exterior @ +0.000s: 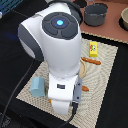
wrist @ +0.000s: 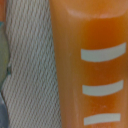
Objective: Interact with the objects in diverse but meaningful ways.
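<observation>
The wrist view is filled by the orange rectangular block [wrist: 90, 30], seen very close, with three white stripes; it lies on the woven mat [wrist: 30, 65]. In the exterior view the arm's hand [exterior: 65, 95] hangs low over the mat, and an orange bit [exterior: 85, 88] shows beside it. The fingers are hidden under the hand. The small yellow packet [exterior: 93, 48] lies at the mat's far side. Orange-handled cutlery [exterior: 91, 61] rests by the tan plate [exterior: 83, 69], which the arm mostly hides. The pale blue carton [exterior: 37, 86] stands at the exterior view's left. The white elongated piece is out of view.
A grey pot [exterior: 95, 14] stands on the reddish-brown surface beyond the mat, with a tan bowl [exterior: 124, 19] at the far right edge. A black cable [exterior: 10, 107] runs along the dark table at the exterior view's left.
</observation>
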